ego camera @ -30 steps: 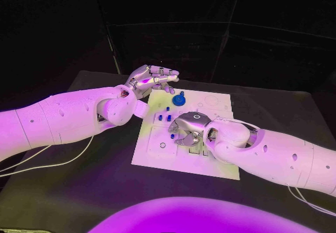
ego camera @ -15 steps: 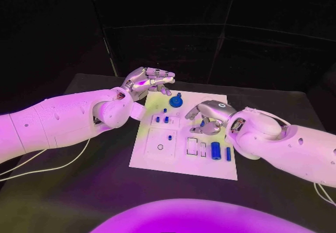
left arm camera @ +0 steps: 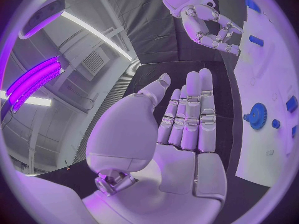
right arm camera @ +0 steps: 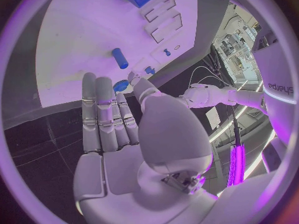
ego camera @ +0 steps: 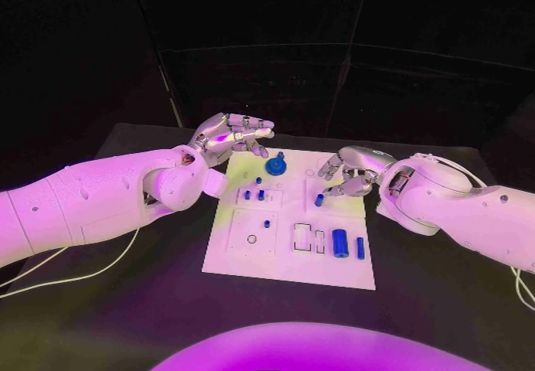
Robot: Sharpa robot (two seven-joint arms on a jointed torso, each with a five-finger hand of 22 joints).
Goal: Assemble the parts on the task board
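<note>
The white task board [ego camera: 284, 259] lies in the middle of the table. A blue gear [ego camera: 275, 164] stands near its far edge, with small blue pegs [ego camera: 254, 195] in front of it. A short blue cylinder [ego camera: 319, 199] lies loose near the board's right side. A thick blue cylinder [ego camera: 340, 242] and a slim blue bar [ego camera: 360, 247] lie on the board at the near right. My left hand [ego camera: 232, 133] hovers over the far left corner, fingers straight, holding nothing. My right hand [ego camera: 351, 174] hangs just above the short cylinder [right arm camera: 119, 58], fingers extended, holding nothing.
The black table [ego camera: 134, 301] surrounds the board with free room on all sides. White cables [ego camera: 67, 267] trail on the table under my left arm. In the left wrist view the gear [left arm camera: 256, 116] and my right hand [left arm camera: 206, 22] lie beyond my fingers.
My right hand has drawn back from the board's middle toward its far right side, uncovering the thick cylinder, the slim bar and the short cylinder. My left hand has barely moved.
</note>
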